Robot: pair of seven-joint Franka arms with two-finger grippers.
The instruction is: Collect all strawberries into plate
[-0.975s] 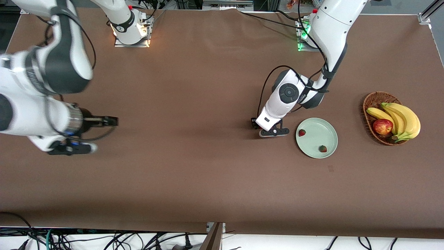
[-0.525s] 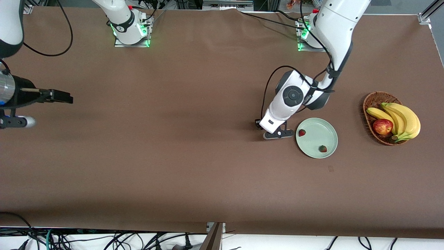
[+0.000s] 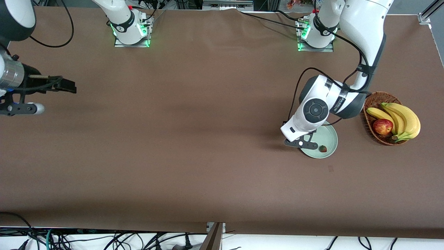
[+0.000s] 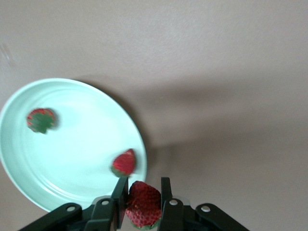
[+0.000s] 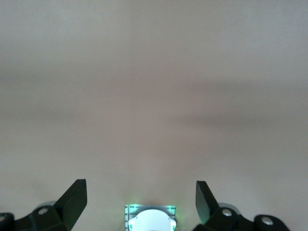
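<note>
In the left wrist view, at the bottom centre of the frame, we see the left pincer (image 4: 144,192) clamped on a strawberry (image 4: 143,204) — a dark red, pimpled berry held between the two fingers. The relation that counts is just above it in that frame: the plate (image 4: 29,185) fills the left half, and the held berry sits right at its rim, not clearly over the flat middle, so we judge the coming move needs a little more carry inward before letting go. The plate is pale mint, glossy, round with a raised rim. Two berries already lie in it — one (image 4: 124,163) near the rim close to the pincer, red with a green top, and another (image 4: 41,120) farther in at the frame's left, showing mostly its green cap. In the front view the plate lies at centre right, under the left arm's wrist. The right pincer (image 5: 141,197) waits over bare bench (image 3: 194,111) at the far left of the front view, its fingers wide apart and holding nothing.
</note>
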